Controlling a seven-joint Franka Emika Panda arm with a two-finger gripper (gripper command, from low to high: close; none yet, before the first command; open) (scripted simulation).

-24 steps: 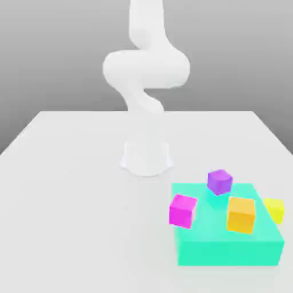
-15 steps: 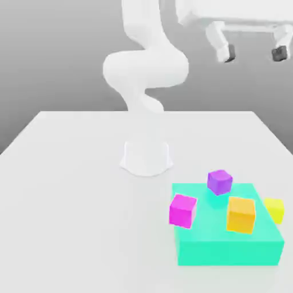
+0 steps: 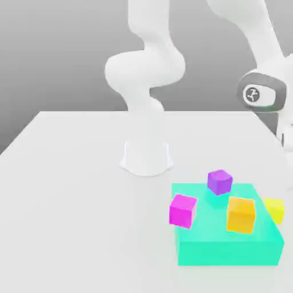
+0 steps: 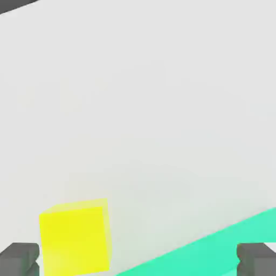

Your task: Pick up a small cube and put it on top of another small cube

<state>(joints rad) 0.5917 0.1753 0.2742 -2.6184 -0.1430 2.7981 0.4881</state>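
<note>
A white table (image 3: 68, 189) is filling the scene under a plain grey backdrop, with the arm's white base (image 3: 146, 157) standing at its middle. Toward the exterior view's right, a flat teal block (image 3: 229, 252) is lying on the table. An orange cube (image 3: 240, 214) is sitting on the block's top, a purple cube (image 3: 220, 181) is sitting at its far edge, and a magenta cube (image 3: 182, 210) is leaning at its left side, tilted.

The yellow cube (image 3: 275, 209) is resting on the table just beside the block's right side in the exterior view, partly hidden behind the block's edge. Being a cube, it is showing no long axis; it is sitting flat with its top face level and its sides running roughly in line with the block's edge. In the hand view the yellow cube (image 4: 75, 237) is lying on bare table, close to the teal block (image 4: 215, 256) but apart from it.

The arm (image 3: 257, 68) is reaching over the exterior view's right edge. The gripper (image 4: 138, 259) is hanging above the table with its two dark fingertips (image 4: 19, 259) spread wide apart, holding nothing; the yellow cube is lying between them, nearer one fingertip.
</note>
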